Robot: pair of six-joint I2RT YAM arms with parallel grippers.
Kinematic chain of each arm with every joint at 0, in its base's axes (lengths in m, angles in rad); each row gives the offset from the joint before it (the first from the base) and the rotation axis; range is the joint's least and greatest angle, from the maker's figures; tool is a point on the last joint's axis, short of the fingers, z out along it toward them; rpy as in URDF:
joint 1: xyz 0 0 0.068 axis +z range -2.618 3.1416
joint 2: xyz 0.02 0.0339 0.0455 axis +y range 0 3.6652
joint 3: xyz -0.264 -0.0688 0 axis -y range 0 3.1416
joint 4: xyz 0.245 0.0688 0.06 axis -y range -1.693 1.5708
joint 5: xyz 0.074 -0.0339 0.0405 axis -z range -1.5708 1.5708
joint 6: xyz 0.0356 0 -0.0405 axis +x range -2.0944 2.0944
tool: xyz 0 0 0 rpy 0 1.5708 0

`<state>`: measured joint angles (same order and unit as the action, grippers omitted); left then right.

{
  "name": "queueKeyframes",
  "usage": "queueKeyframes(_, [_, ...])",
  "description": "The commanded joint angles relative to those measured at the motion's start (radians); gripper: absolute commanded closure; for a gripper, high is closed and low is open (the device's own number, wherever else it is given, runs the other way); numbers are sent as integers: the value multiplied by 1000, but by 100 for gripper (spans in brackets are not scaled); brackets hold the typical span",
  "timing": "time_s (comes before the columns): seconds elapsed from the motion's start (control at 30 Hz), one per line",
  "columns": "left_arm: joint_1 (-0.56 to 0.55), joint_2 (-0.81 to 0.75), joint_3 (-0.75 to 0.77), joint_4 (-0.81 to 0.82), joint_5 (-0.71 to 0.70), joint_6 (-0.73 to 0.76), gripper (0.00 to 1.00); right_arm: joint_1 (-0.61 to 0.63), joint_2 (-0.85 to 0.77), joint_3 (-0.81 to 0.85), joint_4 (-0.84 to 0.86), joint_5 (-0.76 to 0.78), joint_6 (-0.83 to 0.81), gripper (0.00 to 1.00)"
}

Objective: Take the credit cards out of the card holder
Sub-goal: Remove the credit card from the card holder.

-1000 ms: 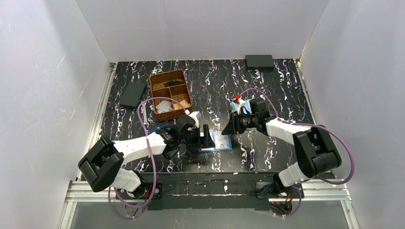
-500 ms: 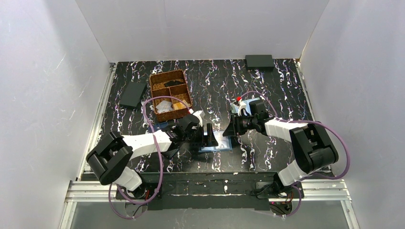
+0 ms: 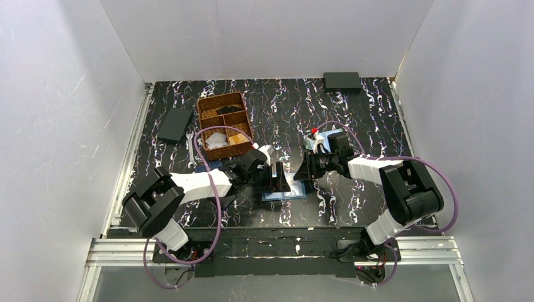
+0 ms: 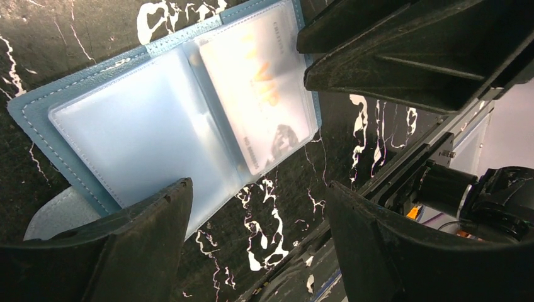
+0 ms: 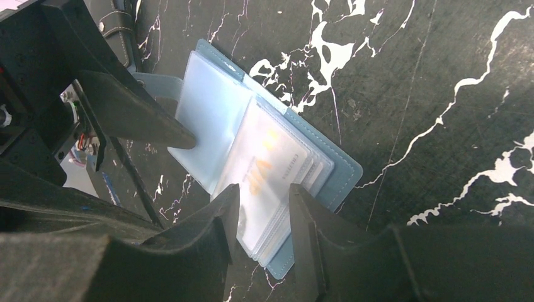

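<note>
Left gripper — jaws spread wide and holding nothing, with one fingertip set on the left-hand clear sleeve of the card holder. Right gripper — jaws part-way apart and empty, poised over the edge of the right-hand sleeves, where the credit cards sit stacked in their pockets. The holder lies open and flat on the black marbled table, between the two grippers.

card holder: open flat on the bench.
credit cards: in the card holder's right half.
basket: behind and left of the card holder.
wrench: left of the card holder, beside the basket.
</note>
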<state>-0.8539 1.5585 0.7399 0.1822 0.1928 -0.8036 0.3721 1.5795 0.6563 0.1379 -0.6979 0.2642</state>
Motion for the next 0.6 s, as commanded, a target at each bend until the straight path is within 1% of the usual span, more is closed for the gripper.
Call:
queueKeyframes(0.0, [-5,19,37,3,3,18,25,-6,7,-4,35,13,9,57])
queueKeyframes(0.2, [-6,59,49,3,5,23,25,-6,27,-4,46,9,25,57])
queueKeyframes(0.3, [-6,80,53,6,8,20,24,-6,35,-8,74,-36,52,57])
queueKeyframes(0.47, [-6,122,70,10,23,20,24,-6,19,-27,147,-117,110,63])
queueKeyframes(0.53, [-7,129,72,10,24,20,24,-6,20,-26,152,-108,116,64])
queueKeyframes(0.57, [-7,128,69,10,22,20,23,-6,11,-22,130,-73,97,64])
